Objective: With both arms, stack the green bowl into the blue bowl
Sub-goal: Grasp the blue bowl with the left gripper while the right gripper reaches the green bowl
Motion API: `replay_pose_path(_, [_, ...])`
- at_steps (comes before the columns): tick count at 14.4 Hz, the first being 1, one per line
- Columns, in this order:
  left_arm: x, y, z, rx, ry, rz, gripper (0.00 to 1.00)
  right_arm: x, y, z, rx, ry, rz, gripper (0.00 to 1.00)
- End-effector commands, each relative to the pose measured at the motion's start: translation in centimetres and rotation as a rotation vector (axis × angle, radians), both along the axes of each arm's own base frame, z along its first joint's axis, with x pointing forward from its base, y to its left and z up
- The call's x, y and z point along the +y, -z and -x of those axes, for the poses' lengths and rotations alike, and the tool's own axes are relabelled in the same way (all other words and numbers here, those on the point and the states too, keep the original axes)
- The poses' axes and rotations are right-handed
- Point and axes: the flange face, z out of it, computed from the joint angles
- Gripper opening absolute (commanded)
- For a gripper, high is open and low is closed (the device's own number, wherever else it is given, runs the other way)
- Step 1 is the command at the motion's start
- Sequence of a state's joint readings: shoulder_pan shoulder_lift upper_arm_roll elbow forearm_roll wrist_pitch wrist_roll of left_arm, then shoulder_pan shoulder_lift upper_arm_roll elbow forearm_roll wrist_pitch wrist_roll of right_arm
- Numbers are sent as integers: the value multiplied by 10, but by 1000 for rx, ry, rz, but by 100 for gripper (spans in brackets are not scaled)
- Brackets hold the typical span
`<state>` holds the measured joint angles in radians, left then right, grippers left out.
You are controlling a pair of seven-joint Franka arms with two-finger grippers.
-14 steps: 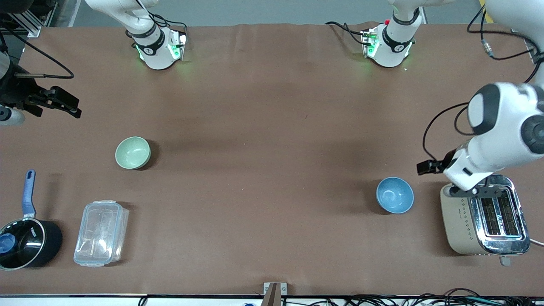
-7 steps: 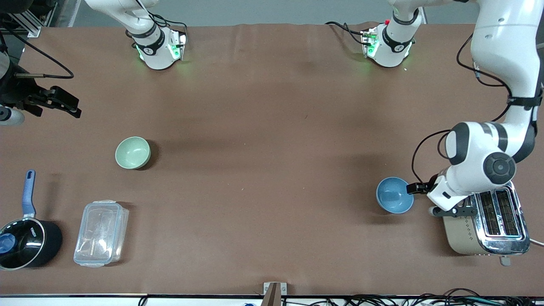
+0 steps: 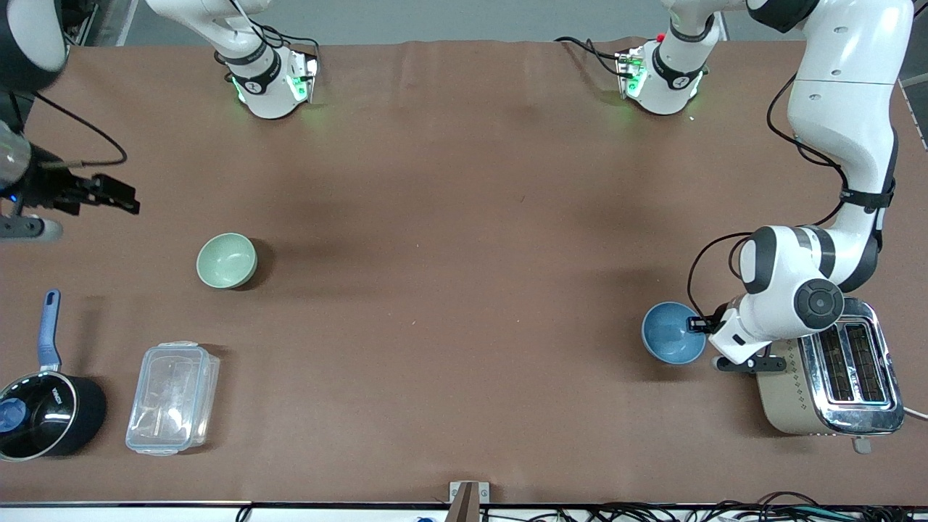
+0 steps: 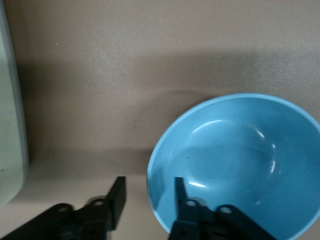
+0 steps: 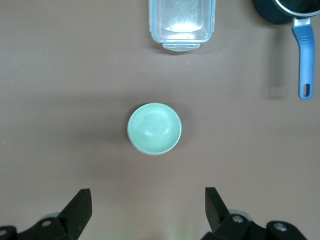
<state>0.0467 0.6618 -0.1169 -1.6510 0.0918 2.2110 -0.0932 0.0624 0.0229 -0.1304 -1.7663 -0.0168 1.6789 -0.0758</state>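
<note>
Lowered since a second ago, my left gripper (image 4: 149, 200), jaws spread, straddles the blue bowl (image 3: 673, 332) rim; my right gripper (image 5: 148, 211) descends, spread, over bare table above the green bowl (image 3: 226, 260).

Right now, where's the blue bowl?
The blue bowl sits on the table toward the left arm's end, beside the toaster. The left end effector straddles its rim, one finger inside, one outside.

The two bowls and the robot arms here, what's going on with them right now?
The left gripper is open and straddles the rim of the blue bowl, which sits on the table beside the toaster; it has not closed. The right gripper is open above the table near the green bowl, which stands untouched at the right arm's end. Nothing is stacked yet.
</note>
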Motion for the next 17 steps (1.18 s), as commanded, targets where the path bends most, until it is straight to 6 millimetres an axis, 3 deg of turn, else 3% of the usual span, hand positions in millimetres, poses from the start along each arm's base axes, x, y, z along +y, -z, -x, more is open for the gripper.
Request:
replay_pose_path(1, [-5, 4, -3, -3, -38, -7, 22, -4, 82, 45, -43, -29, 10, 100])
replay_pose_path(3, [-14, 8, -3, 1, -66, -8, 7, -13, 138, 61, -82, -30, 15, 100])
replay_pose_path(4, [-18, 6, -3, -2, -79, -5, 0, -13, 157, 66, -122, -33, 17, 100])
replay_pose_path(6, [-39, 0, -3, -6, -92, 18, 0, -8, 207, 84, -196, -50, 20, 100])
replay_pose_path(8, [-80, -14, -4, -15, -153, 79, 0, -8, 248, 96, -226, -84, 25, 100])
replay_pose_path(10, [-138, -28, 3, -11, -228, 126, 0, -26, 280, 96, -250, -120, 44, 100])
replay_pose_path(12, [-210, -37, 23, 6, -293, 144, 0, -35, 310, 97, -268, -134, 62, 100])
replay_pose_path(14, [-285, -34, 56, 28, -338, 126, 0, -35, 325, 98, -266, -133, 67, 83])
replay_pose_path(15, [-323, -35, 71, 28, -356, 127, 0, -35, 328, 98, -262, -132, 68, 69])
replay_pose_path(17, [-374, -25, 99, 37, -388, 127, 0, -34, 334, 99, -250, -129, 66, 46])
